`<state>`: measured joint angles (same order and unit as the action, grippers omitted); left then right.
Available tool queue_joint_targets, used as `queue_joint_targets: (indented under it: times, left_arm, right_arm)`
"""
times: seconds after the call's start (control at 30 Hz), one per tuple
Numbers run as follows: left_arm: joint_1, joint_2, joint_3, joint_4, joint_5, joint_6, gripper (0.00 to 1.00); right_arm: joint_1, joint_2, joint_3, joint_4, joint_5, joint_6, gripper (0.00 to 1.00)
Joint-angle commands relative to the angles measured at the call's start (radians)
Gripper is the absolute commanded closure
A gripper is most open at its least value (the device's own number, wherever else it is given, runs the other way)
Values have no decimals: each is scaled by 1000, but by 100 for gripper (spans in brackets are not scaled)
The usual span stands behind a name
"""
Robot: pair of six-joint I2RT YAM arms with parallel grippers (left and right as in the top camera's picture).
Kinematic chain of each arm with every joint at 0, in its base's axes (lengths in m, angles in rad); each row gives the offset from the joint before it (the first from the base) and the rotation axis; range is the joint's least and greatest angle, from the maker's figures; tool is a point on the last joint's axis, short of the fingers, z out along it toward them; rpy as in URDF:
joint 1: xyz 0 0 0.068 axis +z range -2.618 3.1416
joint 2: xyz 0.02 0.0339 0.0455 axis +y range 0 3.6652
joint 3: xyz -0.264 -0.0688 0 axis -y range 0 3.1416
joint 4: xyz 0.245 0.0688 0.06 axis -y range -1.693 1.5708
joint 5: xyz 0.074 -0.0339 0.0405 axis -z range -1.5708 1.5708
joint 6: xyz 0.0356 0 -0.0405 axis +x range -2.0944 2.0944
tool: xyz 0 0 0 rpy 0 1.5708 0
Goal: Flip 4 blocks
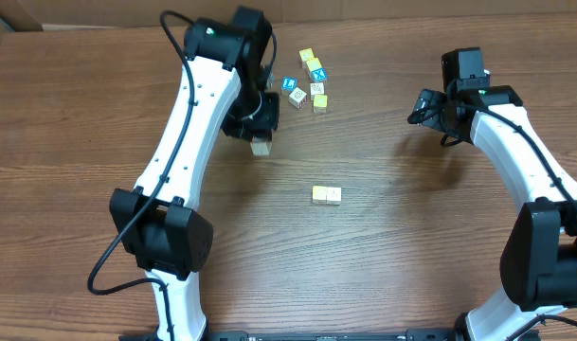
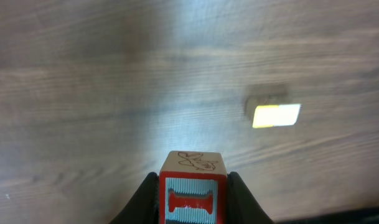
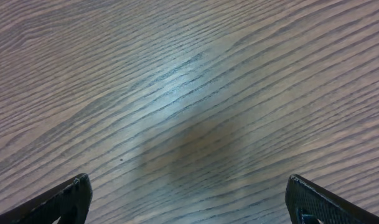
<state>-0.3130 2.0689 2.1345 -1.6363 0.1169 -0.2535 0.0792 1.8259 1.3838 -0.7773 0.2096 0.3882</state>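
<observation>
Left of centre on the brown wood-grain surface (image 1: 383,256), left end effector (image 2: 193,186) pinching a small wooden cube (image 2: 193,200), its red-framed letter face clear from the wrist where overhead gives only a pale top, right end effector (image 3: 188,194) spread wide over grain.

Before me: one brown wood-grain bench (image 1: 411,237); one blue cube marked X (image 1: 317,75); cardboard (image 1: 42,11) beyond far edge.
</observation>
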Motion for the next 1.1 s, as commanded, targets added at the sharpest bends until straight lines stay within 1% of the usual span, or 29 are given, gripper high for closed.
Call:
queue_joint_targets:
  times: [0.0,0.07,0.1,0.17,0.23,0.37,0.4,0.43,0.5,0.57,0.67,0.73,0.77,0.8,0.83,0.87,1.07]
  left_arm:
    - [-24,21,-82,0,15,-16,84]
    - [-42,21,-138,11,15,-16,85]
    - [-50,21,-166,26,15,-17,89]
    - [-69,21,-224,69,16,-39,89]
    - [-90,21,-285,120,29,-42,88]
    - [-109,21,-353,172,68,-42,80]
    - [-109,21,-356,176,68,-42,74]
    - [-109,21,-356,181,68,-42,62]
    - [-102,21,-353,187,68,-42,48]
    - [-85,21,-341,186,68,-42,42]
    - [-55,16,-303,186,69,-45,41]
    - [-34,8,-270,178,82,-46,43]
    - [-28,3,-261,177,88,-46,47]
    - [-20,-6,-254,177,92,-46,57]
    - [-16,-17,-253,179,91,-46,82]
    - [-14,-24,-253,175,90,-46,95]
    - [-44,-31,-267,74,90,-6,96]
  right_arm:
    - [-3,-29,21,6,10,-3,0]
    - [-3,-29,21,6,10,-3,0]
    - [-3,-29,21,6,10,-3,0]
    - [-3,-29,21,6,10,-3,0]
    - [-3,-29,21,6,10,-3,0]
    - [-3,-29,21,6,10,-3,0]
    - [-3,-29,21,6,10,-3,0]
    - [-3,-29,21,6,10,-3,0]
    - [-3,-29,21,6,10,-3,0]
    - [-3,-29,21,6,10,-3,0]
    - [-3,-29,21,6,10,-3,0]
    - [-3,-29,21,6,10,-3,0]
    - [-3,-29,21,6,10,-3,0]
    - [-3,-29,21,6,10,-3,0]
    - [-3,-29,21,6,10,-3,0]
    - [-3,-29,21,6,10,-3,0]
    - [-3,-29,21,6,10,-3,0]
